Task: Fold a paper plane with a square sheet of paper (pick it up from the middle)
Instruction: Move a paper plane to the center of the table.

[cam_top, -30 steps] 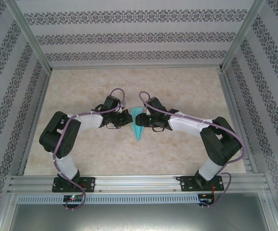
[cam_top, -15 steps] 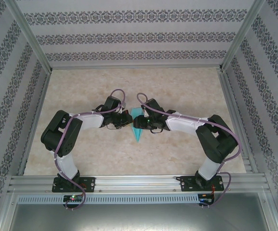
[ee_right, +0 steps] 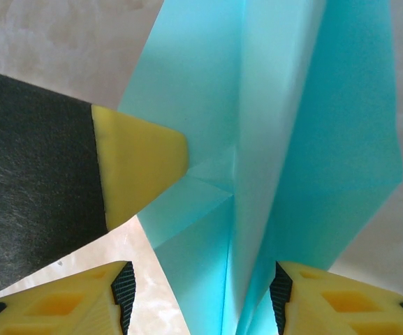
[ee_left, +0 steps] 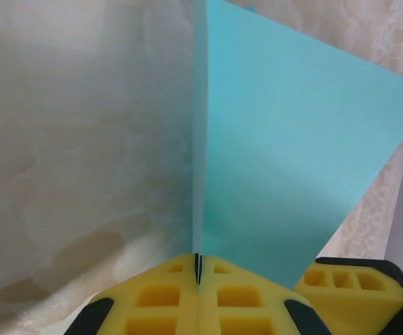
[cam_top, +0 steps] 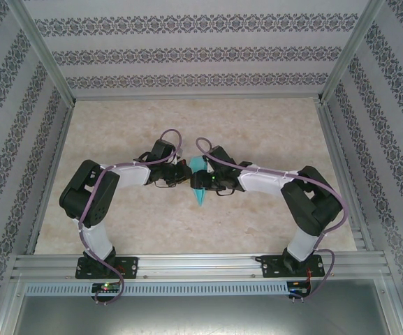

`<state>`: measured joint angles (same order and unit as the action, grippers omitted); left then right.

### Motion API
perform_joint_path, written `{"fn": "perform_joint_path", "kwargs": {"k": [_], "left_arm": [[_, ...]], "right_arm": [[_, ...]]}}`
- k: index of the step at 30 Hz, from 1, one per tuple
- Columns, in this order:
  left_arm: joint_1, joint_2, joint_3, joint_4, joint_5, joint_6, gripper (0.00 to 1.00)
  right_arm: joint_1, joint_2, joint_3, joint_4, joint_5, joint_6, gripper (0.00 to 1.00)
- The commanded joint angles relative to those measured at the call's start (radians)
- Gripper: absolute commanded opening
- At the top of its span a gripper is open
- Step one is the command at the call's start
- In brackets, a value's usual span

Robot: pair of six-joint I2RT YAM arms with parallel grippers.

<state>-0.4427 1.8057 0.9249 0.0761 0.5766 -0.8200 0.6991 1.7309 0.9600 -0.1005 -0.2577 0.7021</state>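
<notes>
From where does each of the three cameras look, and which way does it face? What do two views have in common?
Top external: above and behind the arms, facing down at the table; shows both, with left end effector and right end effector at the paper plane.
Left wrist: faces along its shut yellow fingers, pinching the plane's edge.
Right wrist: faces past its open fingers straddling the plane.
Shared: right wrist view also catches the left end effector's yellow tip.

Table (cam_top: 187,125) open on far and near sides; centre blocked by left pincer (cam_top: 185,174), right pincer (cam_top: 196,183), paper plane (cam_top: 201,198) (walls (cam_top: 2,139) flank).
</notes>
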Motion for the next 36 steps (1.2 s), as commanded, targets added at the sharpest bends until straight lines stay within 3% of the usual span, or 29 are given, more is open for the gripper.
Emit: {"fn": "perform_joint_path", "kwargs": {"k": [1,16,36], "left_arm": [[0.012,0.014,0.008,0.021,0.016,-0.01,0.0],[0.013,0.013,0.006,0.021,0.024,-0.014,0.0],[0.012,0.011,0.005,0.016,0.025,-0.016,0.0]], "right_arm": [[0.018,0.013,-0.009,0.021,-0.019,0.017,0.54],[0.045,0.036,0.002,-0.005,0.033,0.017,0.48],[0.045,0.059,0.049,-0.077,0.102,0.021,0.2]]}}
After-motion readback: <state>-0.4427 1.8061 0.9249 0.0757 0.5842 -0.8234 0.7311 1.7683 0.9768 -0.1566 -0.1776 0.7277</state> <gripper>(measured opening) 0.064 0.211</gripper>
